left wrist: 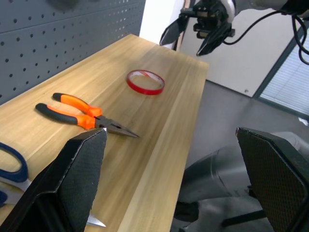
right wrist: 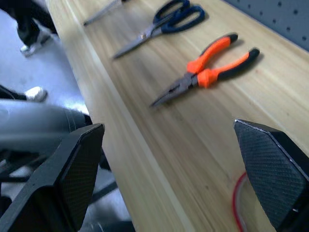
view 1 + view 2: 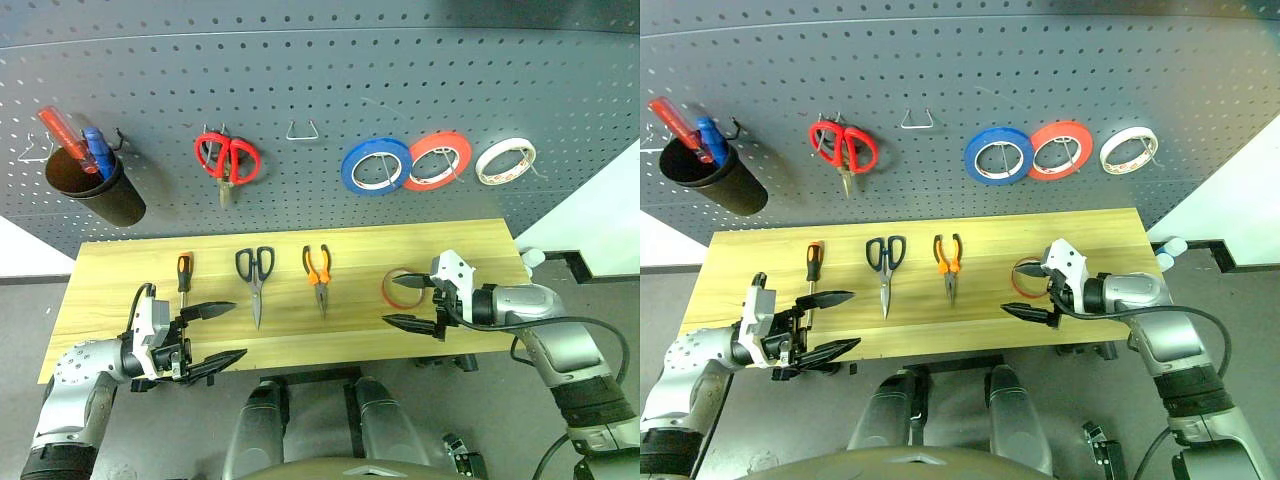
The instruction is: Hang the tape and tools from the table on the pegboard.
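On the wooden table (image 3: 460, 240) lie a short black-and-orange screwdriver (image 3: 183, 272), black-handled scissors (image 3: 256, 275), orange-and-black pliers (image 3: 318, 272) and a thin red tape ring (image 3: 402, 291). Behind the table stands the dark grey pegboard (image 3: 320, 80). My right gripper (image 3: 391, 301) is open at the table's front right, its tips well above the tape ring (image 1: 145, 81), with nothing between the fingers. The left gripper (image 3: 239, 330) hangs open at the front edge below the screwdriver, pointing right along the table. Its wrist view shows the pliers (image 1: 82, 117) and the right gripper (image 1: 181, 47) beyond.
Hanging on the board are red-handled scissors (image 3: 228, 158), a wide blue roll (image 3: 376, 166), a red roll (image 3: 438, 160), a white roll (image 3: 505, 160) and a black cup (image 3: 95, 188) with red and blue screwdrivers. A bare wire hook (image 3: 302, 130) sits between scissors and rolls.
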`<state>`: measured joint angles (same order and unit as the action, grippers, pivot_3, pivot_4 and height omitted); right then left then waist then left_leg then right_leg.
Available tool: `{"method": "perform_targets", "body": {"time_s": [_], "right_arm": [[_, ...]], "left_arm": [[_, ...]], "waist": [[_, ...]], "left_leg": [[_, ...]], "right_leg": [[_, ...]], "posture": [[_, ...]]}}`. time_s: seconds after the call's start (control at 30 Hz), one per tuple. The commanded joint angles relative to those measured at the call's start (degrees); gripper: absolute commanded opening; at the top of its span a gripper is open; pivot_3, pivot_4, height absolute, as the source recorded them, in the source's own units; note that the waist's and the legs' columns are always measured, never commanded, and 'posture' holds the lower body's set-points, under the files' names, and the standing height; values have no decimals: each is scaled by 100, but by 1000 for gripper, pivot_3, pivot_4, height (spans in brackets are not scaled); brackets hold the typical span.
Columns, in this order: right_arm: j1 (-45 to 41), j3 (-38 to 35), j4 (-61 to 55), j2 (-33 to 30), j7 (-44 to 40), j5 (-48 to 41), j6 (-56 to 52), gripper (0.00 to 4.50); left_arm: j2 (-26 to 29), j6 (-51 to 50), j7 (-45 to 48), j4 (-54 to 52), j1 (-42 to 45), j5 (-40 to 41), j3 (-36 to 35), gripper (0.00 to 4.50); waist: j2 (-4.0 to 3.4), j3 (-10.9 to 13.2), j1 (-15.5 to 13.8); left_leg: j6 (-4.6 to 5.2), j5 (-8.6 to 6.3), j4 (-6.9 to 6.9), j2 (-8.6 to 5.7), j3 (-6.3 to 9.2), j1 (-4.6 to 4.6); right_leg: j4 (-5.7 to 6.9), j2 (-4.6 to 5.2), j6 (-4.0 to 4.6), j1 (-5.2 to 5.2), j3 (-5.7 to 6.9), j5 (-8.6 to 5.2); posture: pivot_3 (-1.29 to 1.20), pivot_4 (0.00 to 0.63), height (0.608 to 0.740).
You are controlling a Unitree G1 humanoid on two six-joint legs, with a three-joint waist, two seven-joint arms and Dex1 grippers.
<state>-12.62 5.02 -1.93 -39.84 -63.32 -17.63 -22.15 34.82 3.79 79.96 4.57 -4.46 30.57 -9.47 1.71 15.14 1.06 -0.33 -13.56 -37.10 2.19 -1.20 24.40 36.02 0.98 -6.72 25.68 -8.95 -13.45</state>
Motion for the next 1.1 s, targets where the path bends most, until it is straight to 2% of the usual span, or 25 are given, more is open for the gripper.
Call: {"method": "perform_targets", "body": {"time_s": [0.03,0.37,0.57,0.83,0.9,1.1], "right_arm": [[-132,14,123,-79,38,129,39,4500],[-516,186,660,-45,193,512,-107,4500],[-821,609,874,-79,305,989,-531,4500],[-1508,1057,1076,189,435,1318,-1079,4500],[-1629,1182,1175,230,456,1427,-1141,4500],[-1940,1470,1642,455,604,1709,-1414,4500]], "left_arm": [[6,69,150,129,247,-57,163,4486],[-303,550,157,1186,1178,-461,460,4486],[-434,449,-74,1121,1326,-571,542,4486],[-213,298,-354,715,1215,-897,755,4486],[-122,377,-582,818,1241,-1232,852,4486],[-156,503,-897,823,1273,-1442,933,4486]], "waist": [[1,-4,7],[27,-25,150],[31,-30,215],[31,-26,296],[28,-22,289],[26,12,253]], "left_leg": [[0,0,-1,-1,0,0],[0,1,-5,-9,0,2],[-1,2,-13,-8,3,-1],[-1,2,-19,-8,4,-2],[-1,2,-15,-6,8,-4],[-1,2,-12,-7,8,-1]], "right_leg": [[0,0,0,0,0,1],[1,1,-4,-5,2,6],[10,-1,-17,-7,3,16],[10,0,-19,-12,1,19],[10,-4,-18,-12,2,18],[6,2,-17,-10,3,16]], "posture": [[75,199,740],[47,176,740],[46,180,740],[70,244,740],[76,261,740],[92,306,740]]}}
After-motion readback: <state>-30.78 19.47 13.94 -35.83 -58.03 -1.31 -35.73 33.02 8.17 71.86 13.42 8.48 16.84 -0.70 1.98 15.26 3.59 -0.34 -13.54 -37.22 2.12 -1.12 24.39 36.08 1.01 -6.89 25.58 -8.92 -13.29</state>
